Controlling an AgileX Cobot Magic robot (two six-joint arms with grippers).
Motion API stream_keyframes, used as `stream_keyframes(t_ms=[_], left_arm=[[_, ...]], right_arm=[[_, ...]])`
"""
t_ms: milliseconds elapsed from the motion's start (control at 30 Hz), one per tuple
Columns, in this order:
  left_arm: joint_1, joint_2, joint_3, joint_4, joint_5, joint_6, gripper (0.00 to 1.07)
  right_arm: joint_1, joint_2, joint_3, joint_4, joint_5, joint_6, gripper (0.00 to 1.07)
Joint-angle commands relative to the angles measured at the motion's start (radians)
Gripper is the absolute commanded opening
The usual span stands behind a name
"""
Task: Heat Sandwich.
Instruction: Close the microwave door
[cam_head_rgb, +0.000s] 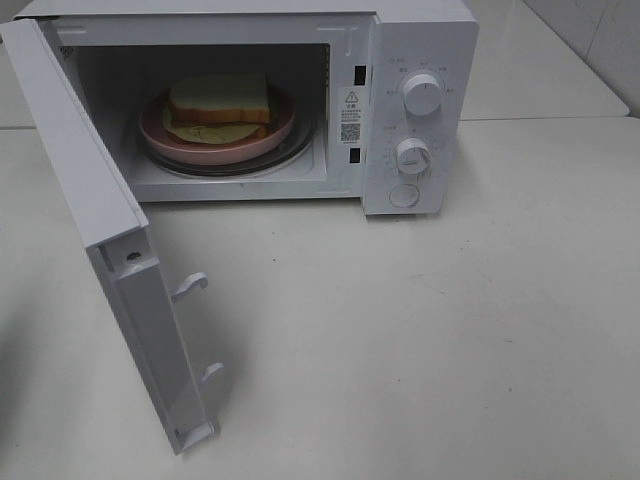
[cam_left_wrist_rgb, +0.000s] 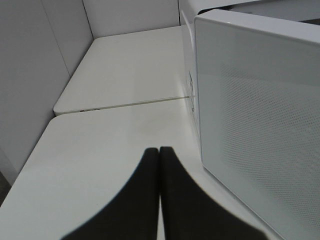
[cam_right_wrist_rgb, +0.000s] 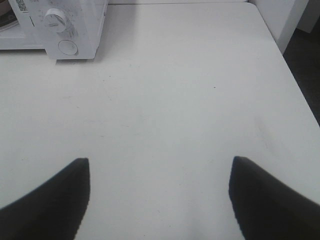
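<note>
The sandwich (cam_head_rgb: 220, 102) lies on a round pink plate (cam_head_rgb: 160, 132) inside the white microwave (cam_head_rgb: 420, 40), on its glass turntable. The microwave door (cam_head_rgb: 110, 240) stands swung wide open toward the front left. Neither arm shows in the exterior high view. In the left wrist view my left gripper (cam_left_wrist_rgb: 159, 152) is shut with nothing in it, its fingers pressed together over the table just beside the outer face of the open door (cam_left_wrist_rgb: 260, 120). In the right wrist view my right gripper (cam_right_wrist_rgb: 160, 165) is open and empty above bare table, well away from the microwave (cam_right_wrist_rgb: 60, 25).
Two white dials (cam_head_rgb: 422, 95) and a round button (cam_head_rgb: 404, 196) sit on the microwave's right panel. Two latch hooks (cam_head_rgb: 190, 287) stick out of the door's edge. A second table (cam_left_wrist_rgb: 130, 65) adjoins behind the left side. The table edge (cam_right_wrist_rgb: 295, 85) runs along the right.
</note>
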Motion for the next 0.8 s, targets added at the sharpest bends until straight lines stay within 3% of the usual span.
stream_keyframes(t_ms=[33, 267, 467, 567, 800], left_arm=[[0.001, 0.092, -0.005, 0.006, -0.104, -0.009, 0.00], [0.001, 0.231, -0.030, 0.018, -0.207, -0.065, 0.00], [-0.011, 0.362, -0.055, 0.142, -0.306, -0.142, 0.00], [-0.036, 0.401, -0.062, 0.141, -0.327, -0.141, 0.00], [-0.158, 0.557, -0.101, 0.134, -0.404, -0.082, 0.00]], right_arm=[[-0.005, -0.024, -0.001, 0.004, -0.007, 0.002, 0.76], [-0.005, -0.024, -0.001, 0.004, -0.007, 0.002, 0.76], [-0.005, -0.024, -0.001, 0.004, -0.007, 0.002, 0.76], [-0.005, -0.024, -0.001, 0.004, -0.007, 0.002, 0.76], [-0.005, -0.024, -0.001, 0.004, -0.007, 0.002, 0.76]])
